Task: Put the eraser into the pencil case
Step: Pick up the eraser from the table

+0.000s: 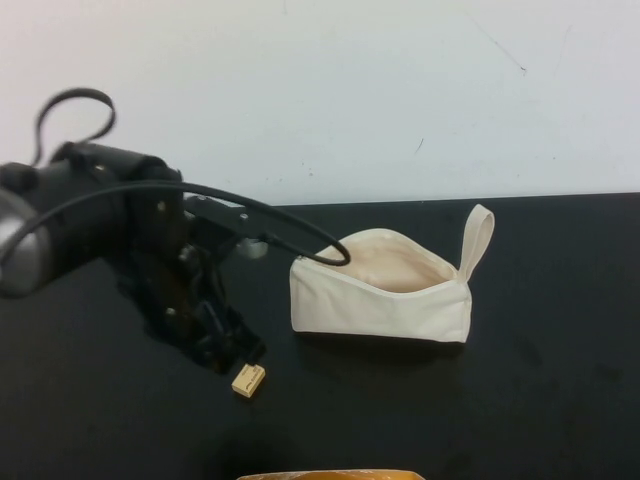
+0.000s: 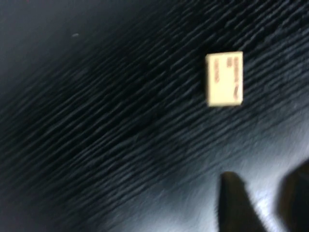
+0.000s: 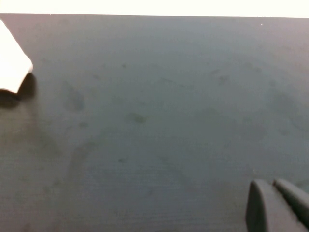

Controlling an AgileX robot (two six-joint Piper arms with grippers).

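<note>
The eraser point(image 1: 248, 380) is a tiny tan block lying flat on the black table, in front and to the left of the pencil case. The pencil case point(image 1: 385, 290) is a cream-white pouch standing unzipped with its beige lining showing and its loop strap point(image 1: 478, 238) up at the right end. My left gripper point(image 1: 232, 352) hangs just left of and behind the eraser. In the left wrist view the eraser point(image 2: 224, 78) lies ahead of the left gripper point(image 2: 265, 203), which is open and empty. My right gripper point(image 3: 276, 203) is shut and empty above bare table; a corner of the pencil case point(image 3: 12, 63) shows there.
The left arm's black cable point(image 1: 250, 215) arcs over to the pouch's left end. A yellow-orange edge point(image 1: 330, 475) shows at the table's front edge. The white wall point(image 1: 400, 90) rises behind the table.
</note>
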